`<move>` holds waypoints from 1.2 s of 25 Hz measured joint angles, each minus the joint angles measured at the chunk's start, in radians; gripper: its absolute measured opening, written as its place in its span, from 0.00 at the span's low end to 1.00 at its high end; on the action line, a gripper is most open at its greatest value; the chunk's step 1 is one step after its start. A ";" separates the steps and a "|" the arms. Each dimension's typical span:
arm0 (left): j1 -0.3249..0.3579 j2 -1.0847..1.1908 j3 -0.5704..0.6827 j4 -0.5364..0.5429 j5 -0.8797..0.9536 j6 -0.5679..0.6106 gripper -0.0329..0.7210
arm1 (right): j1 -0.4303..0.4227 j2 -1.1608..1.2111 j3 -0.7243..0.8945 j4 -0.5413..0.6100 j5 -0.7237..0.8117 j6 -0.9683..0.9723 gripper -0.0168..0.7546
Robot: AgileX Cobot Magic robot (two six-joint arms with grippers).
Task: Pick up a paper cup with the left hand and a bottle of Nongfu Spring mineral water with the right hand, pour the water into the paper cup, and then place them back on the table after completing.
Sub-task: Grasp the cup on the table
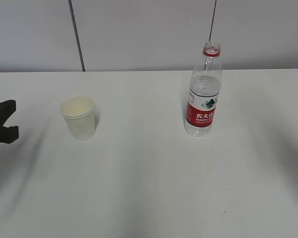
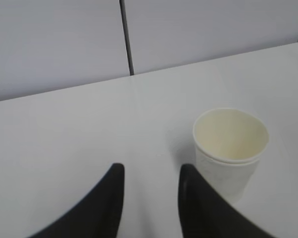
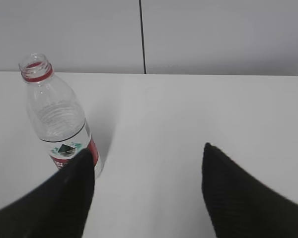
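A cream paper cup (image 1: 78,119) stands upright on the white table (image 1: 149,193), left of centre. My left gripper (image 1: 12,119) is at the far left edge, apart from the cup, open and empty. In the left wrist view the cup (image 2: 231,148) sits just right of the open gripper (image 2: 152,168), outside its fingers. The Nongfu Spring bottle (image 1: 203,94), uncapped with a red label, stands upright to the right and holds clear water. In the right wrist view the bottle (image 3: 57,119) is beyond the left fingertip of my wide-open right gripper (image 3: 147,148), with nothing between the fingers.
A pale panelled wall (image 1: 149,29) with dark vertical seams runs behind the table's far edge. Bare tabletop lies between the cup and the bottle and in front of both. The right arm is outside the exterior view.
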 joint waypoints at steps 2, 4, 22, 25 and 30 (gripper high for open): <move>0.000 0.036 0.000 0.003 -0.021 -0.001 0.36 | 0.000 0.022 0.000 0.000 -0.016 0.000 0.67; 0.000 0.072 0.000 0.011 -0.059 -0.026 0.36 | 0.000 0.038 0.000 0.000 -0.040 0.000 0.67; 0.000 0.585 -0.034 0.197 -0.445 -0.067 0.88 | 0.000 0.053 0.000 0.002 -0.140 0.000 0.67; 0.000 0.636 -0.071 0.223 -0.446 -0.067 0.88 | 0.000 0.053 0.000 0.002 -0.158 0.000 0.67; 0.001 0.668 -0.147 0.235 -0.449 -0.067 0.88 | 0.000 0.053 0.000 0.004 -0.162 0.000 0.67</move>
